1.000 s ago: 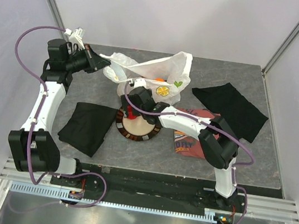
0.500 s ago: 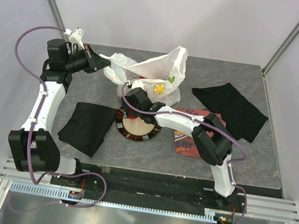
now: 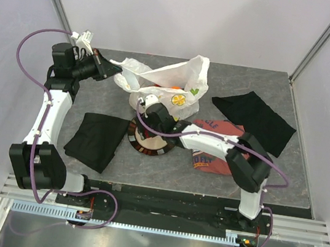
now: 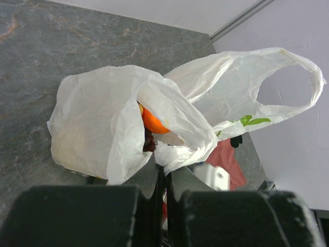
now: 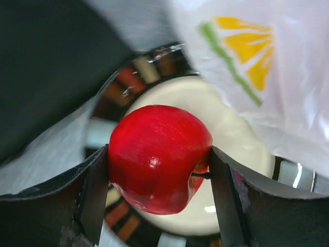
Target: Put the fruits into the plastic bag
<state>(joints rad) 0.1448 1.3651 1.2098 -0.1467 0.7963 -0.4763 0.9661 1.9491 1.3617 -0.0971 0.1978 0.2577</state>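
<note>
Grey surface (image 3: pixel 164 173) bears the plate (image 5: pixel 149 67); over it the right tool (image 5: pixel 159 164) clamps the firm, probably slick red apple (image 5: pixel 154 149) mid-girth, while the left tool (image 4: pixel 164 180) pinches the flimsy plastic bag (image 4: pixel 97 123) behind the plate.

Thin, crinkled, translucent white film makes up the plastic bag (image 4: pixel 103 118). The table (image 4: pixel 61 41) looks like matt, grey, veined stone. The red apple (image 5: pixel 157 157) is smooth and glossy. The plate (image 5: pixel 205 103) is shiny and glazed. The black cloth (image 3: pixel 97 138) is soft and matt.

Saw glossy red on the round apple (image 5: pixel 159 157), yellow-and-green slice print on the thin translucent white plastic bag (image 5: pixel 303 103), brown-and-white blocks rimming the round cream plate (image 5: pixel 231 123).
</note>
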